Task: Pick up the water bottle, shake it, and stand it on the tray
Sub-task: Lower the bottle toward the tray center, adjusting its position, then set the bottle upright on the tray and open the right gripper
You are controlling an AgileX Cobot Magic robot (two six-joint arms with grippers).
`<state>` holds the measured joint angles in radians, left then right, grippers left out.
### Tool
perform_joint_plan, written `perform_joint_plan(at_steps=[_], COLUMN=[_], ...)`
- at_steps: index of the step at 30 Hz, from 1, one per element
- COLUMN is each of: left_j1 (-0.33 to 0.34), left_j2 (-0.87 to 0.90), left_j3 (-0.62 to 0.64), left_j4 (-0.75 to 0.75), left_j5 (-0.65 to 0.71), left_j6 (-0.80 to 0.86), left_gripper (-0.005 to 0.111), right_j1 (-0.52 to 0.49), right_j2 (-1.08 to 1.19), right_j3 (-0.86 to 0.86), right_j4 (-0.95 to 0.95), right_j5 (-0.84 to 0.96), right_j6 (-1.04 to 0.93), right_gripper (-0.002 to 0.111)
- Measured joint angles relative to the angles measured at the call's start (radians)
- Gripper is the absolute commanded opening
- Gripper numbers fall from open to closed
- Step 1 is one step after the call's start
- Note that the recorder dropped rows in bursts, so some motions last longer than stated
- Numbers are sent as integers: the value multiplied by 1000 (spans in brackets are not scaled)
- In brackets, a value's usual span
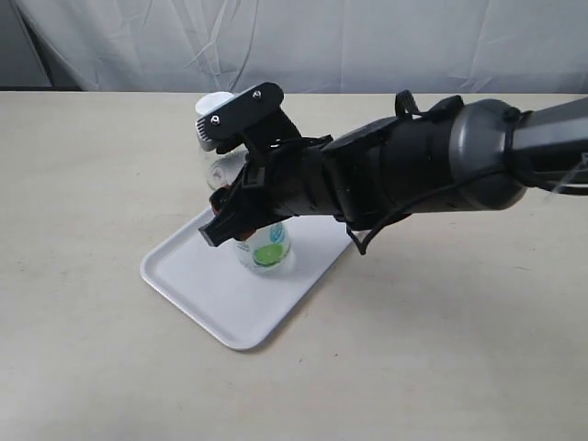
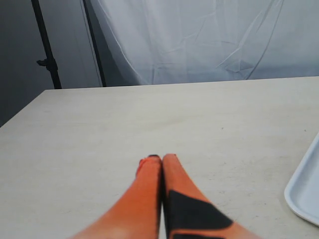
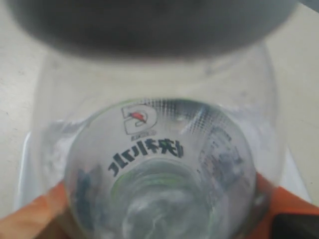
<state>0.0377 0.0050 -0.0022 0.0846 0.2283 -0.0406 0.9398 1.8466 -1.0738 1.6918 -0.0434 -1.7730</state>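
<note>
Exterior: right gripper (image 1: 235, 170) reaches to centre-left of frame, clamped on water bottle (image 1: 268, 248); water bottle tilted, white cap (image 1: 214, 106) toward upper left, base over tray (image 1: 211, 294), contact unclear | Left wrist: left gripper (image 2: 155, 159) pressed closed, empty, above table (image 2: 99, 129); tray corner near | Right wrist: water bottle fills view, orange fingers (image 3: 35, 214) flank it.

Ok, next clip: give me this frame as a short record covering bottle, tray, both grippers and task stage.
water bottle: held, appears tilted, base over the tray; contact cannot be told
tray: flat on the table
right gripper: shut on the water bottle
left gripper: shut, empty, over the table beside the tray
stage: bottle not yet released
</note>
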Motion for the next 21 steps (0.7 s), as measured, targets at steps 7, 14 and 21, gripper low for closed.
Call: perform_joint_plan(at_steps=[7, 14, 21], left_j1=[0, 0, 0], left_j2=[0, 0, 0], left_j3=[0, 0, 0], left_j4=[0, 0, 0], left_j5=[0, 0, 0], left_j6=[0, 0, 0], left_gripper=[0, 0, 0], right_j1=[0, 0, 0], right_j2=[16, 16, 16], right_j3=[-8, -8, -12], right_j4=[47, 49, 49], right_j5=[7, 31, 35], right_j6=[0, 0, 0], right_gripper=[-1, 31, 104])
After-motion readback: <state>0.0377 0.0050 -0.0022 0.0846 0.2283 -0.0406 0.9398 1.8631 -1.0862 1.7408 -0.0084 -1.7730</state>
